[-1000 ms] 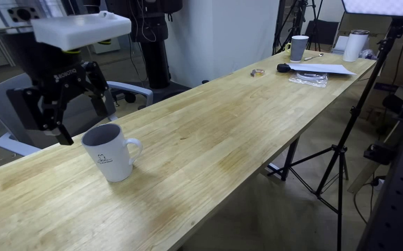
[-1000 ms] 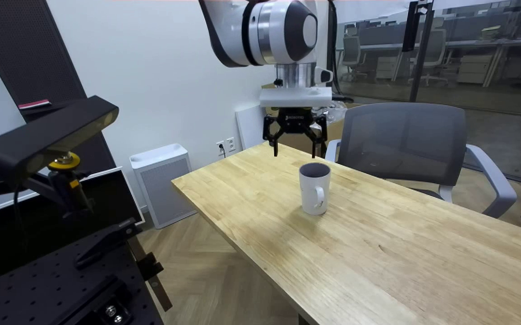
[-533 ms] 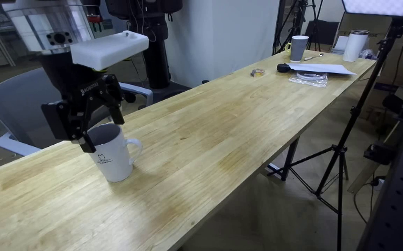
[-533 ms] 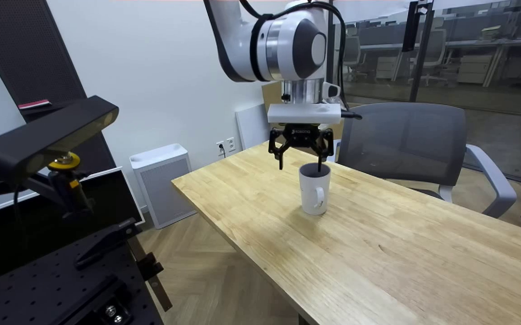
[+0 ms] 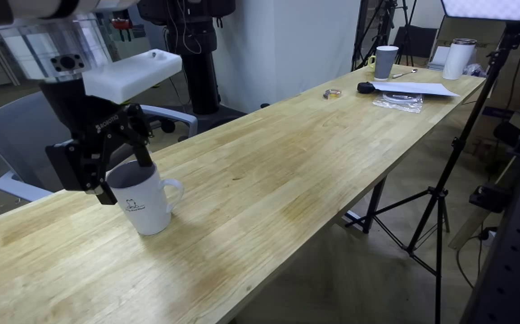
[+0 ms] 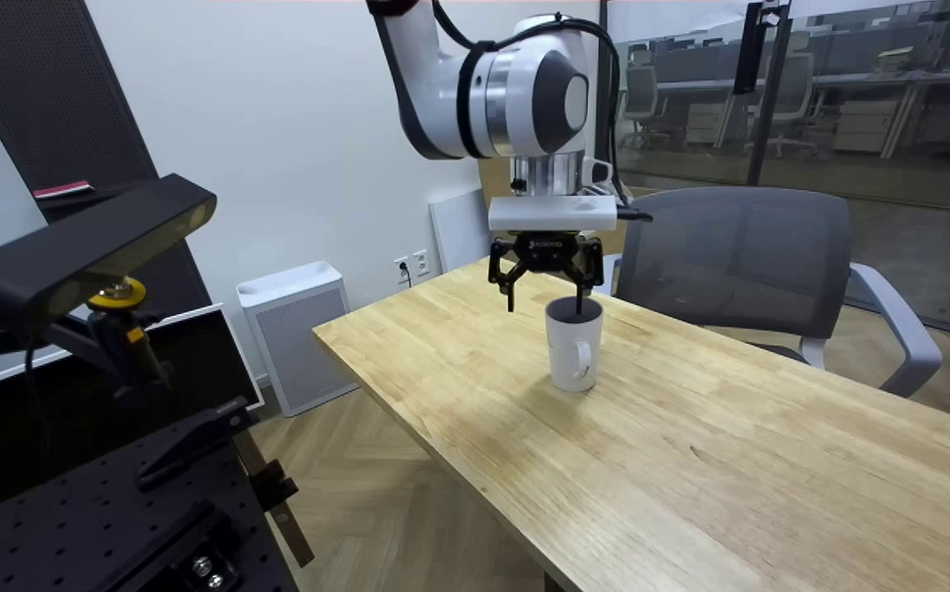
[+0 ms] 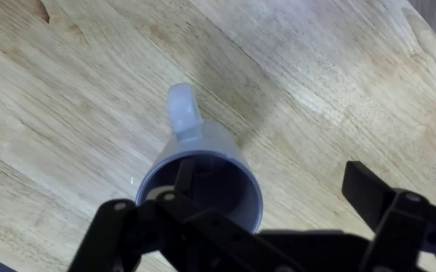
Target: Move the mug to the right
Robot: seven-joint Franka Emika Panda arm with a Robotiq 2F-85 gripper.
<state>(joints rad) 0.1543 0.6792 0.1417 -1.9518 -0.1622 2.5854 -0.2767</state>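
The white mug [image 5: 151, 210] stands upright on the wooden table, and it also shows in an exterior view [image 6: 562, 352] and in the wrist view [image 7: 219, 139]. It has a loop handle, a dark interior and a small printed drawing. My gripper [image 5: 125, 181] is open above it, and it also shows in an exterior view [image 6: 545, 310]. In the wrist view my gripper [image 7: 270, 170] has one fingertip inside the mug's mouth and the other outside, well apart from the wall. The mug's near rim is partly hidden by the finger.
The wooden table [image 5: 260, 180] runs long toward the back. A grey cup [image 5: 384, 63], a white tumbler [image 5: 458, 60], a paper sheet [image 5: 415, 88], a bagged cable [image 5: 399, 102] and a small roll [image 5: 332, 93] lie far along it. A chair [image 6: 738, 255] stands against one side.
My gripper has come down and over to the mug, and one finger has gone into its mouth. In the last half second it moved slightly lower and sideways. The mug has not moved.
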